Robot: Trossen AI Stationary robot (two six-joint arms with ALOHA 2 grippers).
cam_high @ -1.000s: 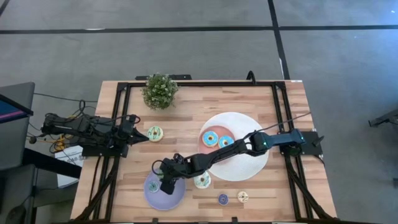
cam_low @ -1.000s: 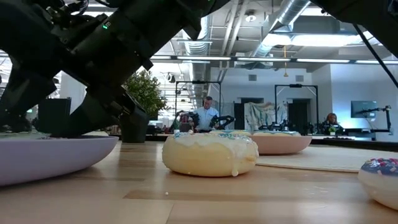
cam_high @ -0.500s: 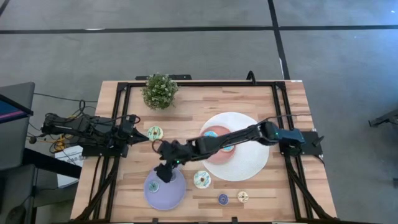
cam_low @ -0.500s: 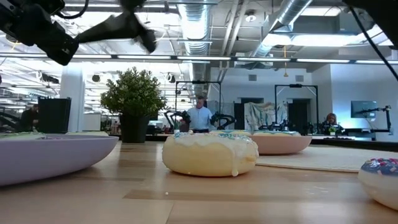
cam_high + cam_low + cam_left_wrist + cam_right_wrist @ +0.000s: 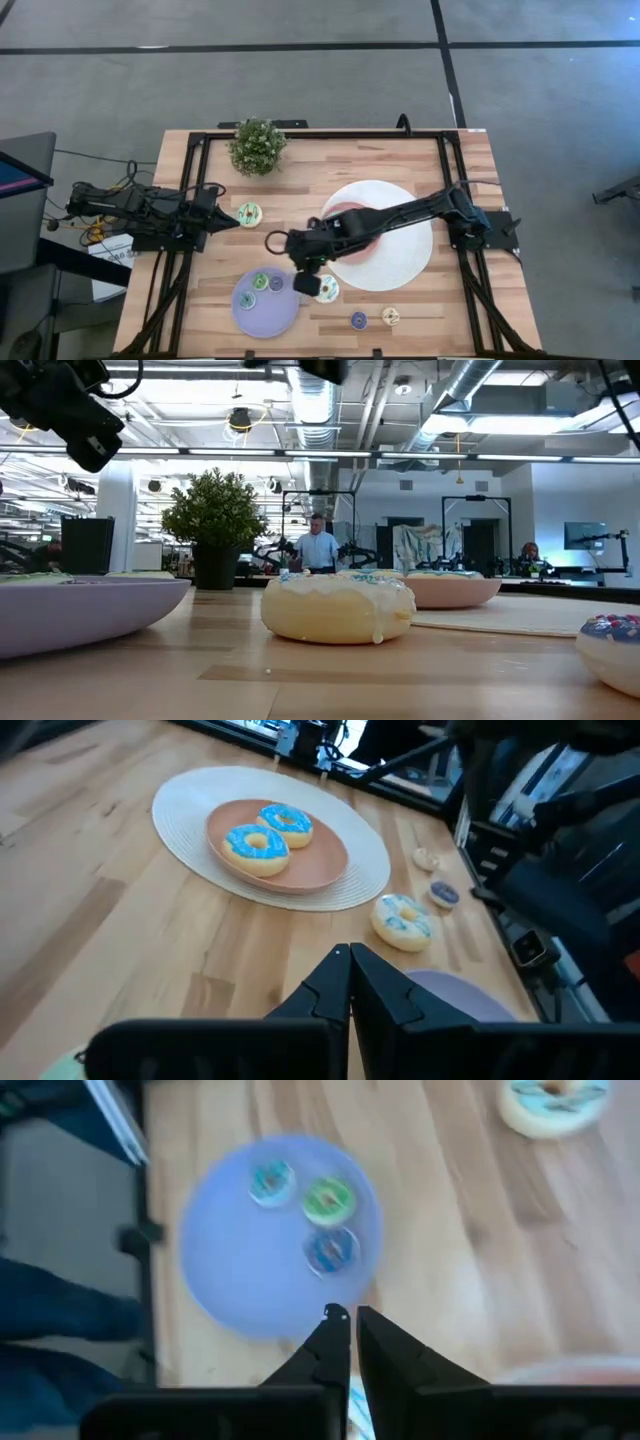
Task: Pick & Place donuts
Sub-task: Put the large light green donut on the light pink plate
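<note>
On the lavender plate (image 5: 262, 312) at the near left lie three tiny donuts, green (image 5: 328, 1198), purple (image 5: 333, 1250) and teal (image 5: 272, 1180). My right gripper (image 5: 303, 284) hangs shut and empty above the plate's right rim, partly over a pale-iced donut (image 5: 327, 291). Two blue-iced donuts (image 5: 255, 847) rest on the pink plate (image 5: 300, 870). A pale-green donut (image 5: 249, 213) lies just right of my left gripper (image 5: 228, 220), which is shut and empty. Tiny purple (image 5: 359, 320) and tan (image 5: 391, 316) donuts lie near the front edge.
A potted plant (image 5: 257, 146) stands at the far left. A white round mat (image 5: 405, 255) lies under the pink plate. Black frame rails (image 5: 185, 200) run along the table's sides. Bare wood lies between the plates. People stand in the room beyond the table.
My right gripper has risen from low over the lavender plate and drawn back toward the table's right, to above the plate's right rim. Its fingers, spread half a second ago, are now together. The tiny donuts it was covering show on the plate.
</note>
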